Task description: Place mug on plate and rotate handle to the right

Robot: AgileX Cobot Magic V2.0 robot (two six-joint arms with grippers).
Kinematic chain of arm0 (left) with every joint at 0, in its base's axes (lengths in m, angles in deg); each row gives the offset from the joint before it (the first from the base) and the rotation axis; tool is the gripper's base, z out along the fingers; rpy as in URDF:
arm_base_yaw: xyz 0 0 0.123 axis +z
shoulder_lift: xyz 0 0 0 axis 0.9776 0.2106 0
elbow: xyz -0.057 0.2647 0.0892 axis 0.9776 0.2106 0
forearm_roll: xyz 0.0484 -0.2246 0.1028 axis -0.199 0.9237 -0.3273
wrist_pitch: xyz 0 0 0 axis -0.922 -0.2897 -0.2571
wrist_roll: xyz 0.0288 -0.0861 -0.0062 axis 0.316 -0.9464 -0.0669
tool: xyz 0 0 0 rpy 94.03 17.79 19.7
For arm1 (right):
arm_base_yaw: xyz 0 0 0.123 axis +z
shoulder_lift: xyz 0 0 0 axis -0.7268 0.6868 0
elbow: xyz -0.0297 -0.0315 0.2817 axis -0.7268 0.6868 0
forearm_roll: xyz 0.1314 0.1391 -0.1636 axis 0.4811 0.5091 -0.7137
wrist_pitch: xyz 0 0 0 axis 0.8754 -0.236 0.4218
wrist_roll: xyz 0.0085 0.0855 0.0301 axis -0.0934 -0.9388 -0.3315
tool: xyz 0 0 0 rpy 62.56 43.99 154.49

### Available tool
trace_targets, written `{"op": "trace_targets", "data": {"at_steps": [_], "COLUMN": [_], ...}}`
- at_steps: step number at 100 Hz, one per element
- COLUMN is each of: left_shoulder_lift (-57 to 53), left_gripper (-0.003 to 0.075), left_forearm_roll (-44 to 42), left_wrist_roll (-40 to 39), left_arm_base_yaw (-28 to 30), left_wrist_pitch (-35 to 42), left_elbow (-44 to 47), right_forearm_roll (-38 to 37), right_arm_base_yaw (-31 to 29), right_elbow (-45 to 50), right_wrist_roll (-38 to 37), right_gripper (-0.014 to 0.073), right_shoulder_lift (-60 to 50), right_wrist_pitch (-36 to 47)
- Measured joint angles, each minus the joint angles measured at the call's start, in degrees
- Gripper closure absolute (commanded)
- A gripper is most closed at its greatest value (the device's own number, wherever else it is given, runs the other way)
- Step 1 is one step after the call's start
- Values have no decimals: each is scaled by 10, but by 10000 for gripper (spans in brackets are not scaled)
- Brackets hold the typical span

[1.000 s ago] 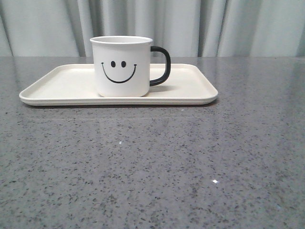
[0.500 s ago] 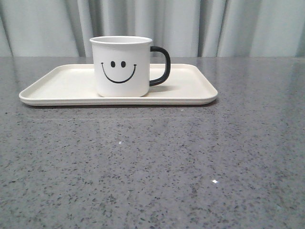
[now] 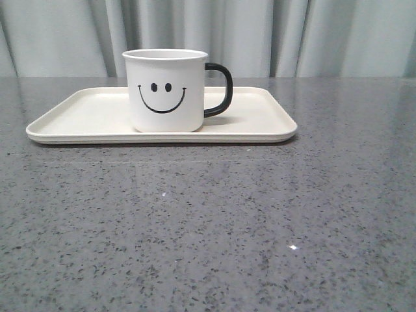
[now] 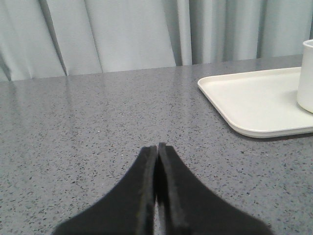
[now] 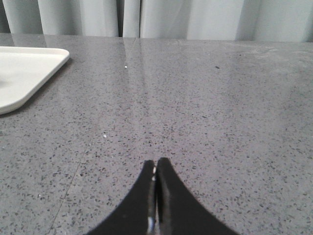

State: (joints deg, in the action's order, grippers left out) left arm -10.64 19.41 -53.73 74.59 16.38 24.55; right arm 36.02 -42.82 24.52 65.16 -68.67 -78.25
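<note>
The white mug (image 3: 166,91) with a black smiley face stands upright on the cream rectangular plate (image 3: 84,117), near its middle. Its black loop handle (image 3: 221,90) points to the right in the front view. In the left wrist view an edge of the mug (image 4: 307,76) and the plate (image 4: 254,100) show. One corner of the plate (image 5: 24,73) appears in the right wrist view. My left gripper (image 4: 157,147) is shut on nothing, low over bare table. My right gripper (image 5: 155,161) is likewise shut and empty. Neither gripper shows in the front view.
A grey speckled stone table (image 3: 214,221) carries the plate. Pale pleated curtains (image 3: 273,32) hang behind the table's far edge.
</note>
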Motion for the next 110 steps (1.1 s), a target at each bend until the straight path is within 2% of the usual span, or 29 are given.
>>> {"op": "trace_targets", "data": {"at_steps": [110], "left_shoulder_lift": [0], "left_gripper": [740], "left_forearm_roll": [0], "left_wrist_roll": [0], "left_arm_base_yaw": [0], "left_wrist_pitch": [0], "left_elbow": [0], "right_forearm_roll": [-4], "right_arm_base_yaw": [0], "right_elbow": [0], "right_wrist_roll": [-6], "right_gripper": [659], "right_shoulder_lift": [0], "right_wrist_pitch": [4]}}
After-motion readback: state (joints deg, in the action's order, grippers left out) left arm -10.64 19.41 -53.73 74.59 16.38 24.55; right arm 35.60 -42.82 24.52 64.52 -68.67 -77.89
